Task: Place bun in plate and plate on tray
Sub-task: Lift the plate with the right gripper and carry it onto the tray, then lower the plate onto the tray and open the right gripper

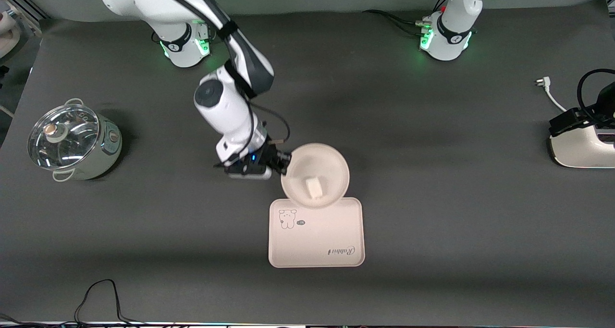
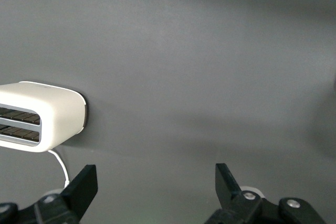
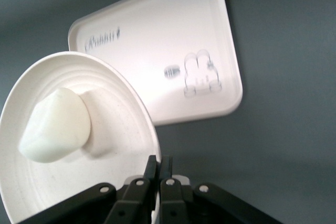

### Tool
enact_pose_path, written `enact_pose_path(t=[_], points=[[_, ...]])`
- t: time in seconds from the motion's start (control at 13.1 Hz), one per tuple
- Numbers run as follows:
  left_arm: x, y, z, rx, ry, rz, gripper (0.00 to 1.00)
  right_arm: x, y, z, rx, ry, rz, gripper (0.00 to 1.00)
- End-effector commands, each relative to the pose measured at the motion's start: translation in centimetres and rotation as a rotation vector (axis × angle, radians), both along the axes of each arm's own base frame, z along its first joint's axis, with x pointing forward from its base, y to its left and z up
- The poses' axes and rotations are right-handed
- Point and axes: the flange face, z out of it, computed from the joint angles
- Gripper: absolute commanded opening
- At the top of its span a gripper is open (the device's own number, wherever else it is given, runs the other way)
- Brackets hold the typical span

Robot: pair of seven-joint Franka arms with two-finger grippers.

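Here my right gripper [image 1: 284, 161] is clenched on the rim of the plate [image 1: 331, 160], which overlaps the tray's [image 1: 336, 232] edge farthest from the front camera; the bun [image 1: 314, 187] sits in the plate. The dark grey tabletop [image 1: 456, 198] holds a lidded pot [image 1: 72, 143] and a white toaster [image 2: 44, 114] — my left gripper [image 2: 155, 187] waits released above it.

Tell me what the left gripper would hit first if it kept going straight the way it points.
Likely just the bare table. The open left gripper points at empty mat, and the toaster sits off to one side of that line, though depth is hard to judge.
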Motion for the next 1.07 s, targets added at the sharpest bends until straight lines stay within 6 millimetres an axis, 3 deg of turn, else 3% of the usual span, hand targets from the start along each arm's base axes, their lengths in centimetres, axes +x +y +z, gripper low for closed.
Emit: enact_pose_path(t=[0.0, 0.23, 0.61, 1.0], points=[[0.1, -0.1, 0.6, -0.008, 0.004, -0.014, 1.0, 6.3, 1.1, 0.3, 0.042, -0.021, -0.006, 0.0], [0.1, -1.7, 0.9, -0.023, -0.001, -0.032, 1.0, 9.1, 1.2, -3.2, 0.037, -0.026, -0.022, 0.0], [0.1, -3.3, 0.7, -0.069, 0.006, -0.049, 1.0, 9.6, 1.2, -10.3, 0.018, -0.023, -0.052, 0.0], [-0.1, -3.4, 0.6, -0.069, 0.023, -0.049, 1.0, 9.2, 1.0, -13.7, 0.01, -0.021, -0.063, 0.0]])
